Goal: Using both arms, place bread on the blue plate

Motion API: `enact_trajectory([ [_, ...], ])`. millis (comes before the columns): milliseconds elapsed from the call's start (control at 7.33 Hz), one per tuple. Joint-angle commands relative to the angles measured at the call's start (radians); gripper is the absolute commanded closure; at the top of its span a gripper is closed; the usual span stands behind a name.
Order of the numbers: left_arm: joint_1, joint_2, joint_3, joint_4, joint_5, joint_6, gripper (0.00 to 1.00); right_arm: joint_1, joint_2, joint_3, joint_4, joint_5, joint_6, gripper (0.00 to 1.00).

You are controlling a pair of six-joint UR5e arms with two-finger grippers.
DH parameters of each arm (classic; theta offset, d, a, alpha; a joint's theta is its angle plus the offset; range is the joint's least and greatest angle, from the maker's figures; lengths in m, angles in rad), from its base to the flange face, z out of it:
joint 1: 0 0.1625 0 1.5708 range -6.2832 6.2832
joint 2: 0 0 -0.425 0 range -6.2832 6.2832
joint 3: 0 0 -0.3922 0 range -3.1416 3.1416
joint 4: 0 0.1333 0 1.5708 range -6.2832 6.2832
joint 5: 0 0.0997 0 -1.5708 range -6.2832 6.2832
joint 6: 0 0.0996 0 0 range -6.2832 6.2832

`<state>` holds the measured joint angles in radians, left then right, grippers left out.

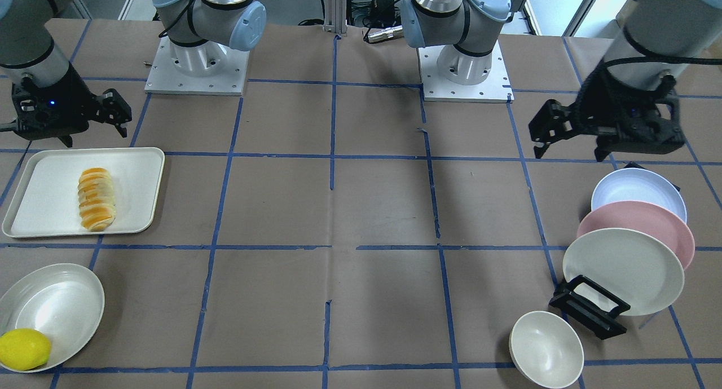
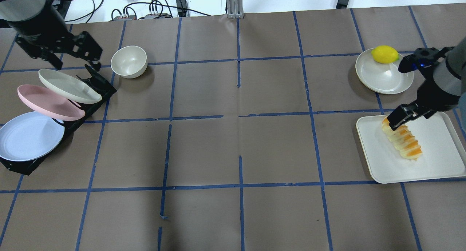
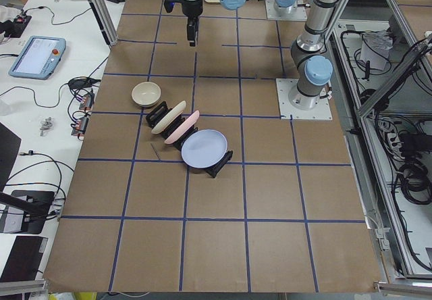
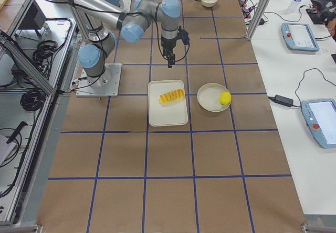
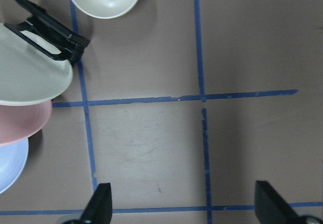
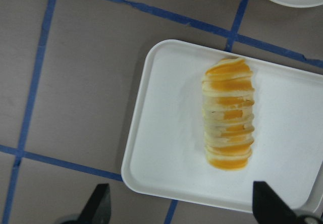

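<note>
The bread (image 1: 97,199) is laid on the tray (image 1: 45,203) near the right gripper (image 6: 181,204), which is held wide open, seemingly for a grasp. The blue plate (image 1: 632,191) is propped in a rack (image 1: 589,305) beside the left gripper (image 5: 184,204), likewise open and empty.

The left arm (image 1: 445,5) and right arm (image 1: 217,8) are built of silver-grey round tubes and fat cylindrical joints closed with light-blue caps (image 1: 251,26). Each stands on a silver pedestal bolted to a square pale-metal base plate (image 1: 194,80) with small screws dotted along its edges. A black cable (image 1: 665,58) in a braided sleeve lies along the left forearm down to the wrist, and a thinner black one loops over the right arm's shoulder joint. The left gripper (image 5: 184,206) and right gripper (image 6: 181,204) are matte black and blocky, with open linkage frames and narrow fingers (image 1: 115,111), and a small blue light (image 1: 52,102) glows on the right gripper's body.
</note>
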<state>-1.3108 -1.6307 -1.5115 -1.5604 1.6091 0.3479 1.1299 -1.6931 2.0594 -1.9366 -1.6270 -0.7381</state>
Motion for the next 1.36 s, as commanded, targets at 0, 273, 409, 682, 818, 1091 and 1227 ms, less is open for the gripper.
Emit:
enact_trajectory([
  [0, 0.211, -0.009, -0.003, -0.004, -0.003, 0.243, 0.0, -0.07, 0.126, 0.071, -0.216, 0.006, -0.16, 0.01],
  [273, 0.387, -0.024, -0.003, -0.004, -0.021, 0.43, 0.0, -0.075, 0.252, 0.073, -0.338, 0.028, -0.246, 0.01],
  [409, 0.463, -0.05, -0.001, -0.003, -0.064, 0.509, 0.0, -0.076, 0.289, 0.074, -0.347, 0.059, -0.274, 0.01],
  [682, 0.615, -0.174, 0.036, 0.006, -0.133, 0.691, 0.0, -0.085, 0.3, 0.1, -0.38, 0.062, -0.279, 0.03],
  [818, 0.648, -0.24, 0.045, 0.014, -0.156, 0.754, 0.0, -0.088, 0.314, 0.103, -0.448, 0.052, -0.328, 0.03],
  [1091, 0.673, -0.378, 0.13, 0.049, -0.173, 0.79, 0.0, -0.154, 0.364, 0.103, -0.481, 0.059, -0.356, 0.08],
  [1227, 0.683, -0.459, 0.182, 0.048, -0.172, 0.813, 0.0, -0.156, 0.357, 0.103, -0.479, 0.046, -0.331, 0.48],
])
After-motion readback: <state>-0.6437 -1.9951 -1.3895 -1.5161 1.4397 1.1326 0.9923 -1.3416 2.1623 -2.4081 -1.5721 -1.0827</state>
